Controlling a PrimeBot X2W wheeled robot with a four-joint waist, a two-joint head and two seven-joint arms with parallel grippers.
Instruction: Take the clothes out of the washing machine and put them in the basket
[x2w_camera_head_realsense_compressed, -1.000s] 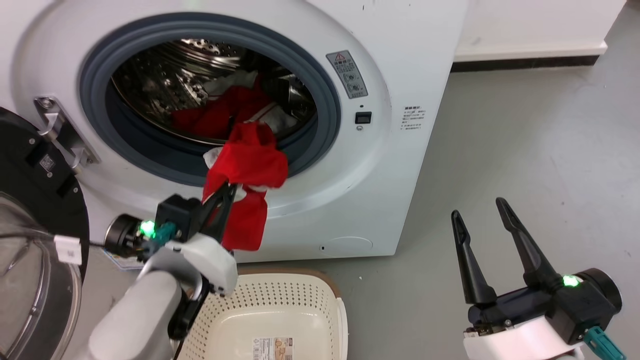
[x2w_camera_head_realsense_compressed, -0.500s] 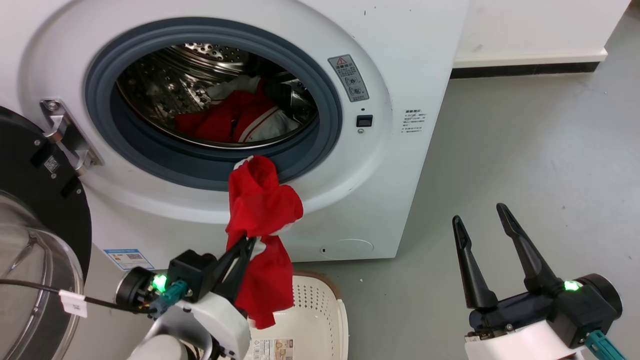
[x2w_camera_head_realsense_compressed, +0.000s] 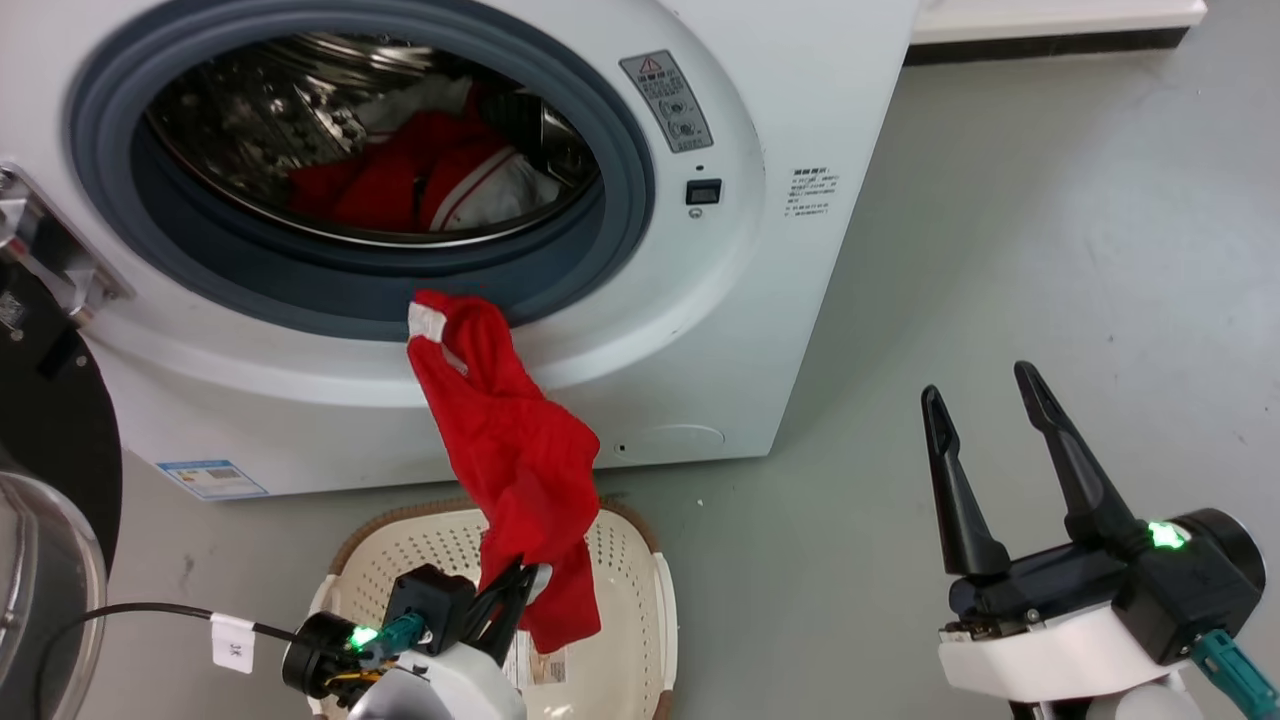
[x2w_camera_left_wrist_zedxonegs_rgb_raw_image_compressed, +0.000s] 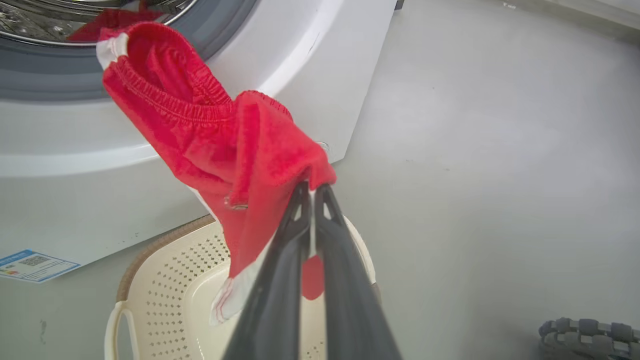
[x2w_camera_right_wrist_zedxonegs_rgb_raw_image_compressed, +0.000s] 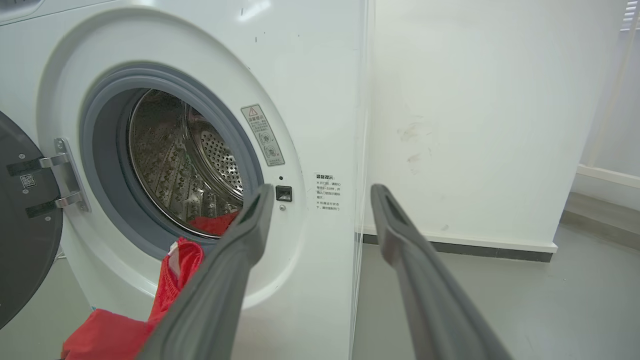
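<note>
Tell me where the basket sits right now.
Head view, bottom centre-left: the basket stands on the floor just in front of the washing machine, under the red garment that the left pincer holds.

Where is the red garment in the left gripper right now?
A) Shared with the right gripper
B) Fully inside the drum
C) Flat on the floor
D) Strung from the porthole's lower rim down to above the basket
D: the left gripper has its fingers shut on the red garment, which runs from the porthole rim of the washing machine down over the basket; the right gripper is open and bare.
</note>
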